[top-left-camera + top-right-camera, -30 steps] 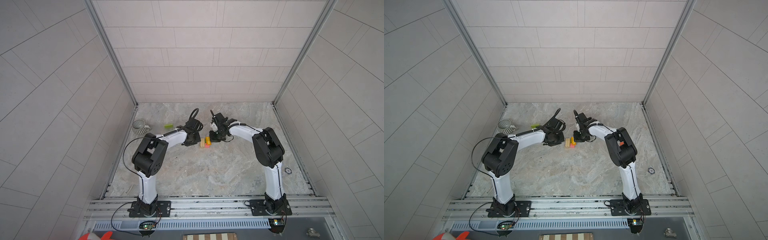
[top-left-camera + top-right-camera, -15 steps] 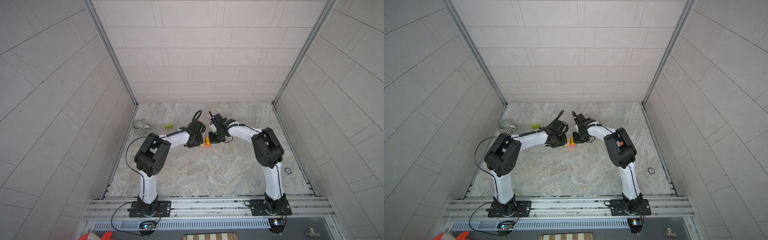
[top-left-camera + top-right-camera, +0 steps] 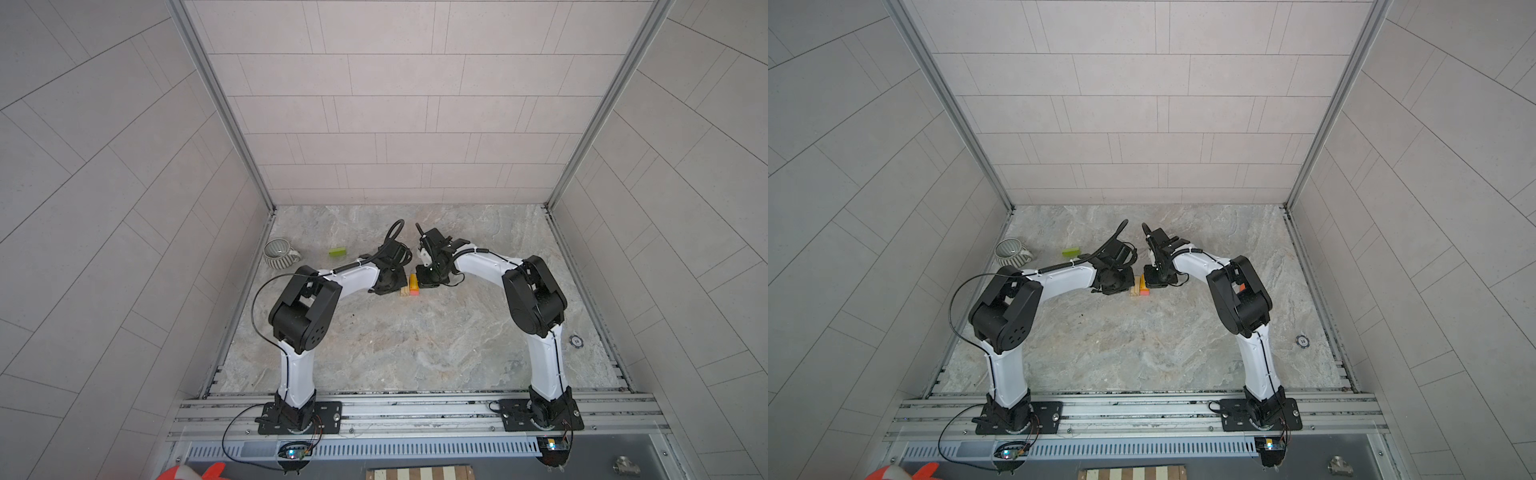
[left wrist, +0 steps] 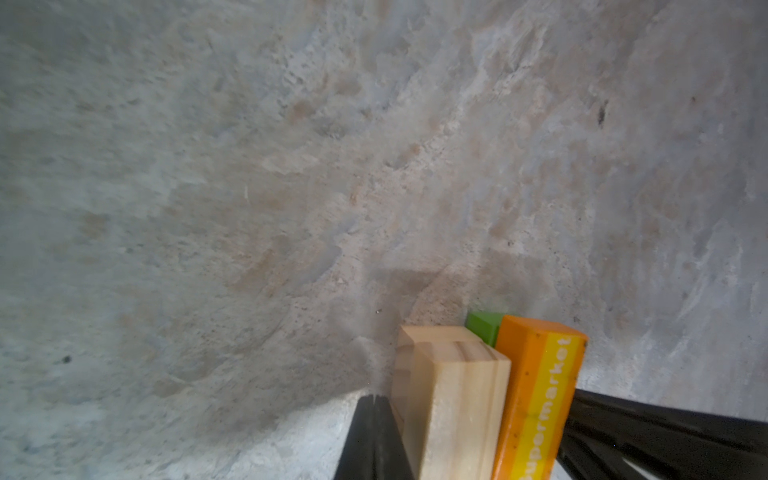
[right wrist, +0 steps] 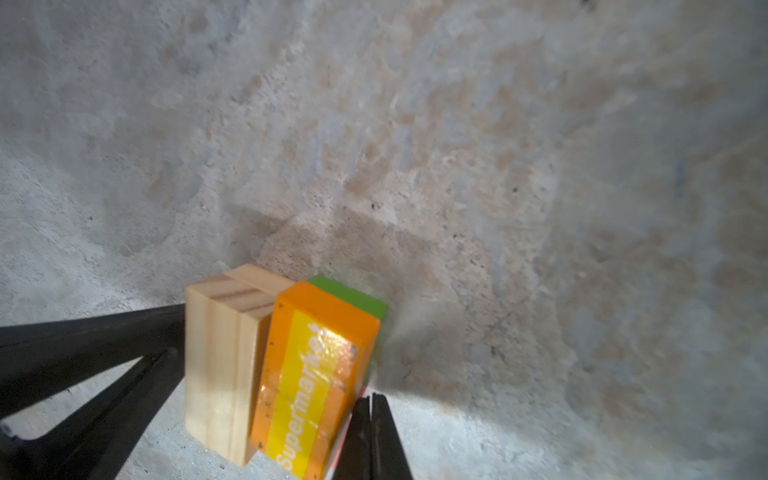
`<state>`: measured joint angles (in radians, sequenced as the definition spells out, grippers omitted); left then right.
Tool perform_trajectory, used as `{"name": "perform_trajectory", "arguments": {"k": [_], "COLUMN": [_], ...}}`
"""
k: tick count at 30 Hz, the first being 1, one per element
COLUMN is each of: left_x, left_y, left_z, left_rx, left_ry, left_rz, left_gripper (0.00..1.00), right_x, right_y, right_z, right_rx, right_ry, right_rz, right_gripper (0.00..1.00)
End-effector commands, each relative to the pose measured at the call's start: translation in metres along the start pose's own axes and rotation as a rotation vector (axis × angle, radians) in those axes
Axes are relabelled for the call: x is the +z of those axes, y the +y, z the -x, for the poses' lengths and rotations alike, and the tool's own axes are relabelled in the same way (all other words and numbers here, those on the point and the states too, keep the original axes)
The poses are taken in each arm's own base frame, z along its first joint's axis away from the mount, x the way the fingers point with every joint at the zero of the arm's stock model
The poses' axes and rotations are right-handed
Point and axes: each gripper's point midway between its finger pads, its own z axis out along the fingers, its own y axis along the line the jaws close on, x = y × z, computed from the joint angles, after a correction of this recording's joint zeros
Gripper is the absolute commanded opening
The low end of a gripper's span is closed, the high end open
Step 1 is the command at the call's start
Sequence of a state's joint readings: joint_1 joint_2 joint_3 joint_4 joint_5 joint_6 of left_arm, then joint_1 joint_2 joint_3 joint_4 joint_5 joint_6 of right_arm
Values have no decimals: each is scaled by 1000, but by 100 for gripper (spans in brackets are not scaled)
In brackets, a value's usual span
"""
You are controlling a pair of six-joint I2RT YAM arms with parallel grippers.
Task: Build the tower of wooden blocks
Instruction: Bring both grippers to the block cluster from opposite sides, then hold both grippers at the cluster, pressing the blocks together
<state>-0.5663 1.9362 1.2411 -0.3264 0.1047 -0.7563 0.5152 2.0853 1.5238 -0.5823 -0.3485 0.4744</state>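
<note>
The wood block tower is a tight cluster on the stone floor, mid-table. It holds tan blocks and an orange block printed "Supermarket". A green block lies under the orange one, beside a pink-red sliver. My left gripper is shut, its tip against the tan side. My right gripper is shut too, its tip at the orange side. Neither holds anything. In both top views the cluster sits between the two grippers.
A loose green block lies back left. Further left, a grey ribbed mug stands by the left wall. A small round token lies near the right wall. Tiled walls enclose three sides.
My left gripper has slid right, up against the tan blocks. The right gripper has barely shifted, and the blocks stand closer together.
</note>
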Motion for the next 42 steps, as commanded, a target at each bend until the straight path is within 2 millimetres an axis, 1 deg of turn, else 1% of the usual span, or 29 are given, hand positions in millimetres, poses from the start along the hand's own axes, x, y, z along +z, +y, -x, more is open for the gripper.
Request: {"name": "perform_trajectory", "arguments": {"k": [1, 8, 12, 17, 23, 30, 35, 42], "left_x": [2, -4, -7, -9, -7, -7, -6, -5], "left_y": [2, 1, 0, 2, 3, 3, 4, 4], "left_z": [-3, -1, 0, 0, 0, 1, 1, 0], "left_rx": [0, 5, 7, 13, 17, 19, 18, 17], "left_ry": [7, 1, -3, -5, -2, -4, -4, -3], "left_rz": [15, 11, 7, 14, 16, 17, 15, 14], "left_gripper": [0, 0, 0, 0, 0, 0, 0, 0], "right_x": [-14, -31, -36, -42, -29, -11, -1, 2], "right_y": [0, -16, -20, -16, -11, -1, 0, 3], "right_z": [3, 11, 24, 44, 57, 64, 61, 56], "right_rx": [-16, -19, 1, 20, 42, 70, 82, 86], "right_ry": [-16, -43, -65, -94, -87, -69, -49, -33], "right_rz": [-32, -112, -103, -84, -42, 32, 49, 72], "right_gripper": [0, 0, 0, 0, 0, 0, 0, 0]}}
